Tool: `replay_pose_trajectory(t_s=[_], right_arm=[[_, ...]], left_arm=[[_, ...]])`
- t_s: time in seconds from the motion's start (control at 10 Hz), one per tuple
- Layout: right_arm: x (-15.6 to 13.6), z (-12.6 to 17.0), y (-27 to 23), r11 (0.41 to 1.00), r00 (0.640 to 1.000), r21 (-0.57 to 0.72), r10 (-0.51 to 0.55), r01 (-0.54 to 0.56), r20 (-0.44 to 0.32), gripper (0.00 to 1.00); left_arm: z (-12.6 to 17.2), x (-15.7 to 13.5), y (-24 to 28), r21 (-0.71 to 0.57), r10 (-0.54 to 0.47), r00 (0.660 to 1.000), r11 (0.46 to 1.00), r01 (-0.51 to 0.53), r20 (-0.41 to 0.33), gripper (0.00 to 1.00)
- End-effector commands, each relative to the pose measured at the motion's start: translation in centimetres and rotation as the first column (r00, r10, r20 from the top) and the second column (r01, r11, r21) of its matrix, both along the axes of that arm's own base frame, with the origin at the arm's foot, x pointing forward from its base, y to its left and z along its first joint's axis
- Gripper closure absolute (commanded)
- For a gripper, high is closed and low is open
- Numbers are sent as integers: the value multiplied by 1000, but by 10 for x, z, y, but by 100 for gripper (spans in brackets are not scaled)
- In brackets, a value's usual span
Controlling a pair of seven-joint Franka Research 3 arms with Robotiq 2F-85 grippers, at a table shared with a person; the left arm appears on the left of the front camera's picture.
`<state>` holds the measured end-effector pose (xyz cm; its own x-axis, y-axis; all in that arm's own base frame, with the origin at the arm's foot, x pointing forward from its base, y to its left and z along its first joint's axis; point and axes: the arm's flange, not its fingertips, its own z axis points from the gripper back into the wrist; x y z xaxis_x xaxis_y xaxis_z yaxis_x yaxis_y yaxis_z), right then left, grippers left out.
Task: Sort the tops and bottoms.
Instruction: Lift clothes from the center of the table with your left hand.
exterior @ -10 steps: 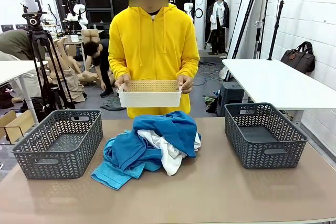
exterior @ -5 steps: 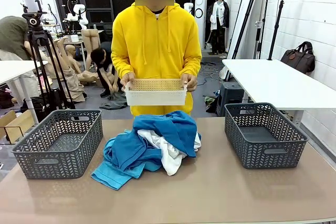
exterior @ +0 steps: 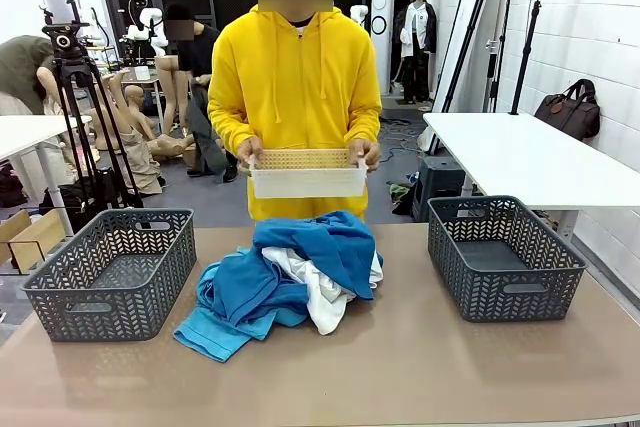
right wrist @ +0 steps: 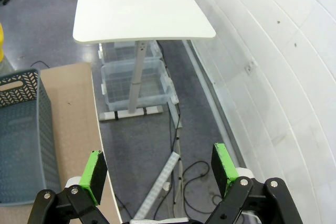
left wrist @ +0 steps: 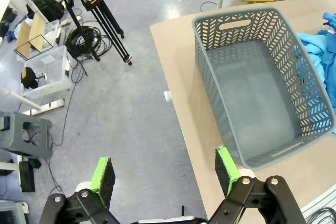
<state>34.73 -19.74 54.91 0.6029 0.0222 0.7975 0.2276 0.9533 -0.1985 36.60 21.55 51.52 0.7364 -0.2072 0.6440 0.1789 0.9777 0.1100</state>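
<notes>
The tops and bottoms (exterior: 290,272) lie in one heap on the middle of the brown table: royal blue cloth on top, white in the middle, turquoise at the lower left. A turquoise edge of the heap (left wrist: 321,56) shows at the right of the left wrist view. My left gripper (left wrist: 165,174) is open, with nothing between its fingers, over the floor beside the table's edge, close to the left basket. Open and holding nothing too, my right gripper (right wrist: 157,169) hangs over the floor past the table's other end.
Two grey mesh baskets stand on the table, one at the left (exterior: 115,272) (left wrist: 262,85), one at the right (exterior: 500,257) (right wrist: 21,140). A person in a yellow hoodie (exterior: 290,77) stands at the far side holding a small white basket (exterior: 308,174). A white table (right wrist: 142,6) stands beyond.
The person has shifted the small white basket a little to the right and slightly higher. The heap, the grey baskets and both grippers have stayed put.
</notes>
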Motion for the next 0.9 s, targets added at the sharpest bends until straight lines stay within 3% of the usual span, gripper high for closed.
replay_pose_trajectory(t_s=[0.0, 0.8], right_arm=[[-1, -1, 0, 1000, 1000, -5, 1, -1, -13, 0], [-1, -1, 0, 1000, 1000, -5, 1, -1, -13, 0]], left_arm=[[-1, -2, 3, 0, -7, 1000, 1000, 7, 4, 0], [-1, -2, 3, 0, -7, 1000, 1000, 7, 4, 0]])
